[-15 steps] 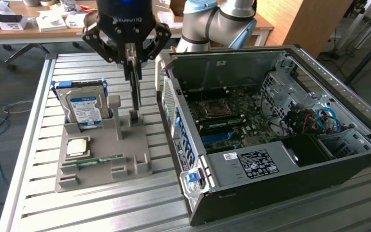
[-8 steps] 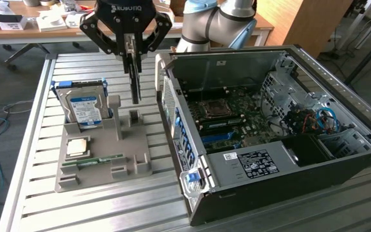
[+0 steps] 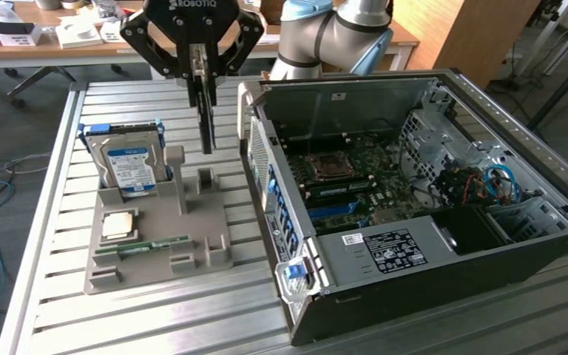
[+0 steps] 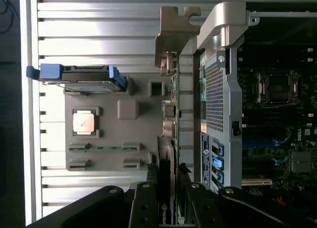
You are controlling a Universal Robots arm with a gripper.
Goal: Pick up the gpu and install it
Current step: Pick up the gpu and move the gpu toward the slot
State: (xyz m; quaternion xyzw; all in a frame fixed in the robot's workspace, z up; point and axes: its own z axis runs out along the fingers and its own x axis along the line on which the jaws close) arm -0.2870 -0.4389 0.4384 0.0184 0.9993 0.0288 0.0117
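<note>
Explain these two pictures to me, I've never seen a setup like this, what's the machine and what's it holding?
It is a robot arm with a two-fingered gripper. One picture comes from a camera off the arm, the other from a camera on its wrist. The gripper is clamped on the gpu, a thin card hanging edge-on above a slatted table. On the table sits a grey holder with a hard drive, a processor chip and a memory stick, beside an open computer case.
</note>
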